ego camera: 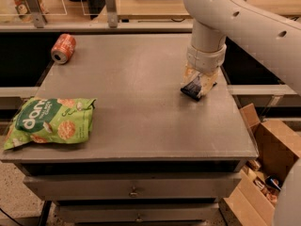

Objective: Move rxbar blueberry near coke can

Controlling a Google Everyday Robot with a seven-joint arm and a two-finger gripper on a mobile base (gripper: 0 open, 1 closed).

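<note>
Gripper: pointing down from the arm, far from the can, toward the table's opposite side and a little nearer the front edge. Fingers clamped on the bar.

Bar: dark wrapper, held tilted between the pale fingers. Its low corner sits at or just above the tabletop; cannot tell whether it touches. It is well apart from the can, with bare grey surface between them.

Can: orange-red, lying on its side at the table's back left corner, silver end facing the front.

Bag: green, lying flat on the table directly in front of the can, at the front left edge. Nothing touches it.

Containers:
- Drawers: two, below the tabletop, both shut, one small knob each. Contents hidden.
- Box: brown cardboard, on the floor far from the can, beyond the table's other end. Flaps open. A few small items lie inside near its lower end; cannot tell what they are.
</note>
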